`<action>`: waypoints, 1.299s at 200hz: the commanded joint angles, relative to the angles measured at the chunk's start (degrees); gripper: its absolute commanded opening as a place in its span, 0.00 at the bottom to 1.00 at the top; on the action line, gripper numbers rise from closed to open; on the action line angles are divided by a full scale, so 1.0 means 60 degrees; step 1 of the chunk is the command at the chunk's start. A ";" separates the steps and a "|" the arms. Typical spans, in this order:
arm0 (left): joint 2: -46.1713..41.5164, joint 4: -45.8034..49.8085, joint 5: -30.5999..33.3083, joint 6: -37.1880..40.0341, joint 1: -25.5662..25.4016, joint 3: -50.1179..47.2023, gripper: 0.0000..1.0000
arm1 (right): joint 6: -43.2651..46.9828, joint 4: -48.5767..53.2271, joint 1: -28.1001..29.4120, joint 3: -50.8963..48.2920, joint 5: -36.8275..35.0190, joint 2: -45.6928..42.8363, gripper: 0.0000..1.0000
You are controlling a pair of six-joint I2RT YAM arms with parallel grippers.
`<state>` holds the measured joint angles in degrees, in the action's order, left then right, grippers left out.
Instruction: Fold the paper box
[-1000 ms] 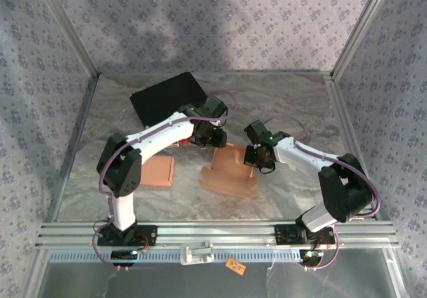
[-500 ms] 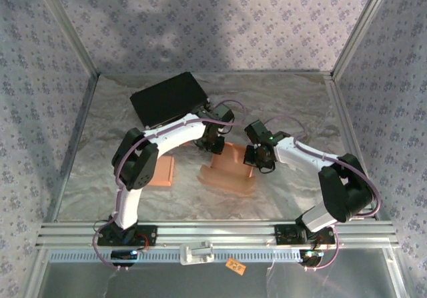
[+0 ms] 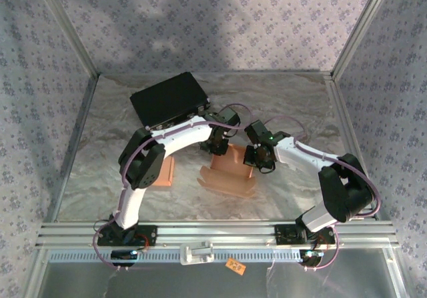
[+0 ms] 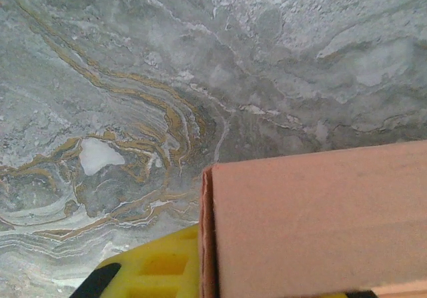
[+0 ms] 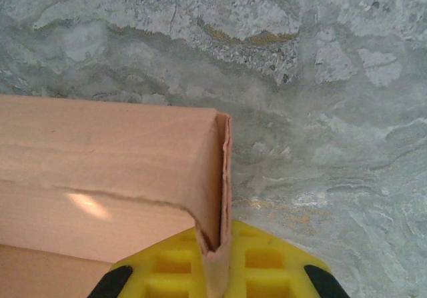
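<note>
Near the middle of the table I see the paper box lying half open, with its far wall raised. The right gripper is closed on the right end of this wall; in its wrist view the thin cardboard edge goes down between the two yellow fingers and they press it from both sides. The left gripper is at the far left corner of the box. In its wrist view one yellow finger shows beside the cardboard, but the wall covers the rest, so I cannot tell how far this claw is open. A flat cardboard piece lies left of the box, partly under the left arm. A black case stands far left, close behind this arm.
</note>
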<state>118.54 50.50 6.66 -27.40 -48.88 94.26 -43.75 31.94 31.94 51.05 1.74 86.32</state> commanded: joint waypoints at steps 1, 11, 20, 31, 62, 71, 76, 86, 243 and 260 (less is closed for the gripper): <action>0.0177 0.0468 0.0507 0.0185 -0.0163 0.0345 0.12 | -0.0128 0.0341 -0.0026 0.0139 -0.0133 -0.0068 0.00; 0.0258 0.0629 0.0773 0.0174 -0.0258 0.0435 0.08 | -0.0137 0.0345 -0.0022 0.0137 -0.0196 -0.0096 0.00; 0.0293 0.0717 0.0953 0.0119 -0.0290 0.0447 0.06 | -0.0142 0.0345 -0.0006 0.0141 -0.0202 -0.0116 0.00; 0.0326 0.0805 0.1103 -0.0002 -0.0327 0.0458 0.02 | -0.0150 0.0370 0.0028 0.0149 -0.0250 -0.0134 0.00; 0.0355 0.0976 0.1564 -0.0290 -0.0422 0.0448 0.00 | -0.0172 0.0365 0.0066 0.0121 -0.0250 -0.0147 0.00; 0.0357 0.0964 0.1682 -0.0354 -0.0464 0.0448 0.00 | -0.0188 0.0360 0.0071 0.0120 -0.0243 -0.0134 0.00; 0.0356 0.0965 0.1751 -0.0408 -0.0479 0.0436 0.00 | -0.0190 0.0360 0.0088 0.0120 -0.0231 -0.0121 0.00; 0.0341 0.0915 0.1742 -0.0442 -0.0506 0.0420 0.00 | -0.0205 0.0360 0.0091 0.0120 -0.0206 -0.0119 0.00; -0.1462 0.0252 0.0132 -0.1309 -0.0293 0.0801 0.57 | -0.1584 0.0975 -0.0203 0.0223 0.0351 0.0290 0.00; -0.1819 0.0348 0.0508 -0.1585 -0.0054 0.1395 0.57 | -0.2562 0.1157 -0.0401 0.0126 0.0662 0.0223 0.00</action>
<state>113.06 52.95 8.27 -33.63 -51.16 97.62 -51.07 35.14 30.98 51.05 3.31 87.46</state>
